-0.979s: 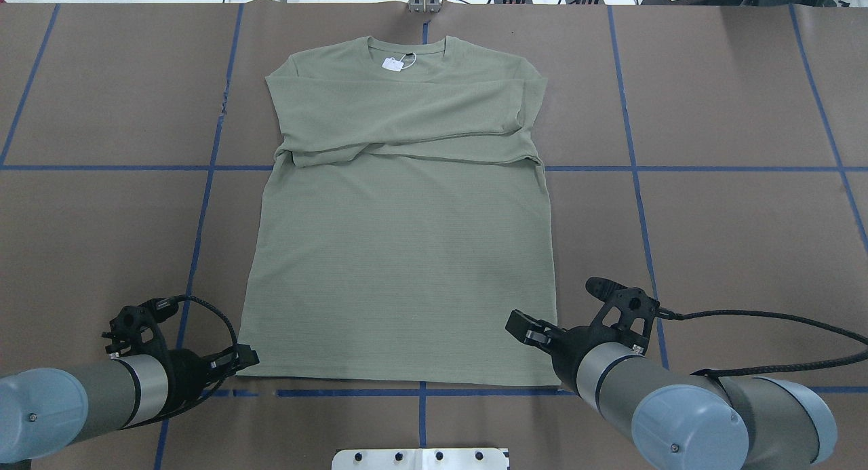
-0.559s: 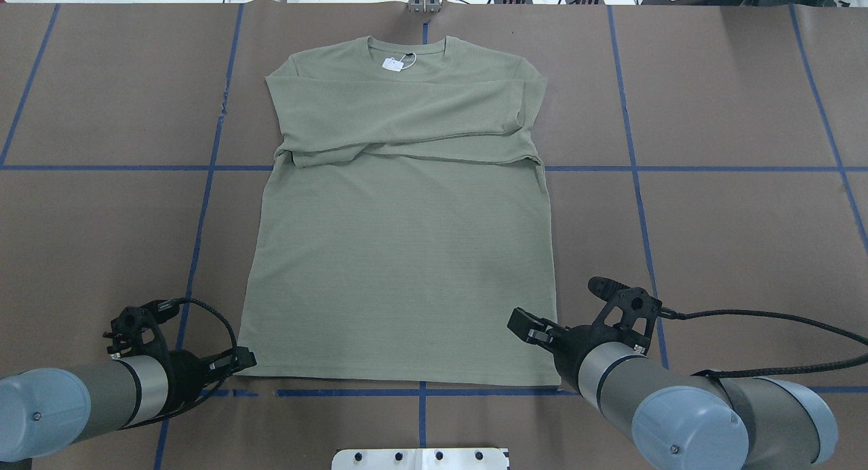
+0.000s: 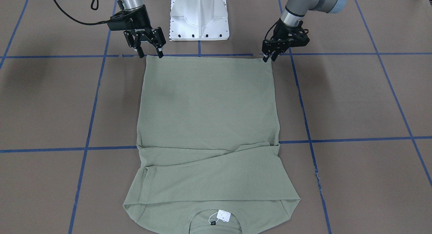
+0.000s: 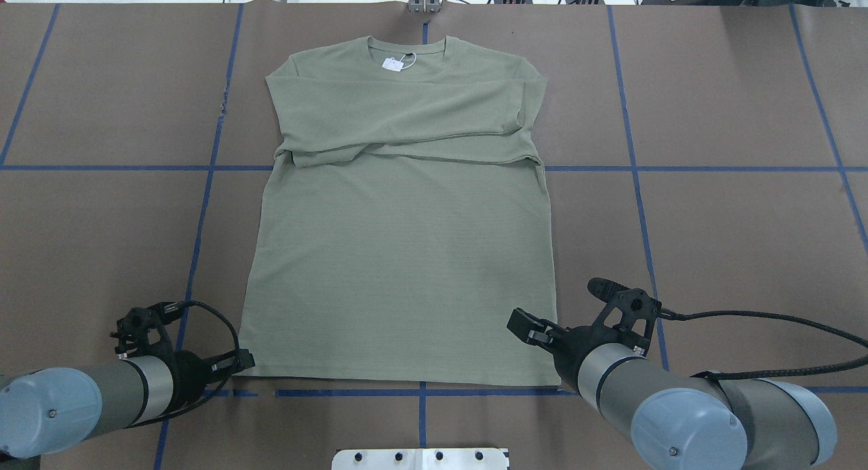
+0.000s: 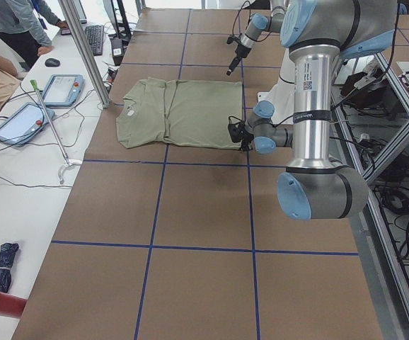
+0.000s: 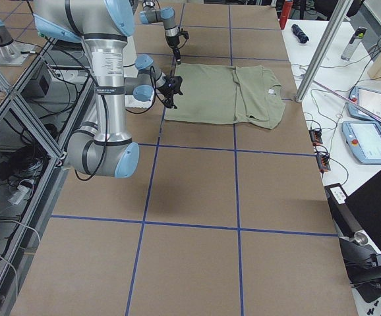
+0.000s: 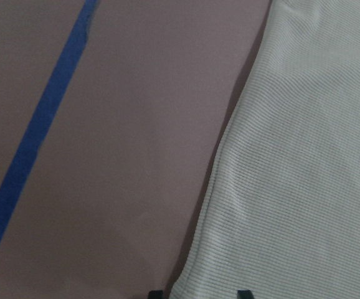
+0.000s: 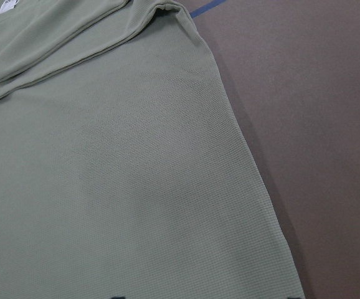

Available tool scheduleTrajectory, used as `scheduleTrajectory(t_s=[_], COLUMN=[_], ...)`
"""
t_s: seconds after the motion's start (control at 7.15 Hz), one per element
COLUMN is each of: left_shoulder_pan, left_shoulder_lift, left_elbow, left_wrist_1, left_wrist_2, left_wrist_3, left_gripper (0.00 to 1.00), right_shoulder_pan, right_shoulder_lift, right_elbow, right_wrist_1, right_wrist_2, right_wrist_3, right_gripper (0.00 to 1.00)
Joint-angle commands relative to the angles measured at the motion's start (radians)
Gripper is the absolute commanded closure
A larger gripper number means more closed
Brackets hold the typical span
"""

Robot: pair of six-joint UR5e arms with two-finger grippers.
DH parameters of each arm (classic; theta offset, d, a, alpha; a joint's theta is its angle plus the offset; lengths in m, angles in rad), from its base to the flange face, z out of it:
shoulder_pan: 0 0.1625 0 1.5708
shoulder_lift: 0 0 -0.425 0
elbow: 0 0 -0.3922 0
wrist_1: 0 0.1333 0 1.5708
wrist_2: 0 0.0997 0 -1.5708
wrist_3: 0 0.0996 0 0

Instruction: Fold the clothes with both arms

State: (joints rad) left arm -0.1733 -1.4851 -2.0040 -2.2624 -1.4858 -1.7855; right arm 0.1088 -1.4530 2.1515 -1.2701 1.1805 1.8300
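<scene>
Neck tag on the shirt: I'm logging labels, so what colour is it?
White; the tag shows best in the exterior front-facing view.

Through the right wrist camera I saw the sage-green shirt (image 8: 124, 187) filling most of the frame, lying flat on the brown table (image 8: 317, 124). Its side edge ran on a slant from the top centre down to the bottom right. A folded sleeve (image 8: 74, 43) lay across the body at the upper left, reaching that side edge. A short strip of blue tape (image 8: 206, 7) showed at the top. Two dark fingertips (image 8: 118, 297) barely poked in along the bottom, set wide apart over the cloth.
</scene>
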Motion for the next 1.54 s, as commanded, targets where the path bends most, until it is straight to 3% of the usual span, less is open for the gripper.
scheduleTrajectory(t_s=[0.0, 0.14, 0.28, 0.56, 0.98, 1.4], left_shoulder_pan=[0.002, 0.002, 0.002, 0.000, -0.017, -0.029], left_shoulder_lift=[-0.001, -0.004, -0.004, -0.003, -0.004, -0.007], left_elbow=[0.002, 0.002, 0.002, -0.005, -0.087, -0.144], left_wrist_1=[0.000, 0.000, 0.001, 0.001, 0.006, 0.006], left_wrist_2=[-0.001, -0.001, 0.001, 0.001, -0.022, -0.031], left_wrist_3=[0.005, 0.005, 0.005, 0.005, 0.003, 0.003], left_gripper=[0.52, 0.66, 0.98, 1.00, 1.00, 1.00], right_shoulder_pan=[-0.006, -0.006, -0.006, -0.014, -0.052, -0.133], right_shoulder_lift=[-0.001, -0.001, -0.001, -0.001, 0.000, -0.036], right_elbow=[-0.001, -0.001, -0.002, -0.038, -0.042, -0.042], right_wrist_1=[-0.002, -0.002, -0.002, -0.002, -0.076, -0.100], right_wrist_2=[-0.016, -0.016, -0.018, -0.019, -0.013, -0.044], right_wrist_3=[0.000, -0.002, 0.000, 0.002, 0.136, 0.144], right_gripper=[0.09, 0.09, 0.09, 0.09, 0.28, 0.30])
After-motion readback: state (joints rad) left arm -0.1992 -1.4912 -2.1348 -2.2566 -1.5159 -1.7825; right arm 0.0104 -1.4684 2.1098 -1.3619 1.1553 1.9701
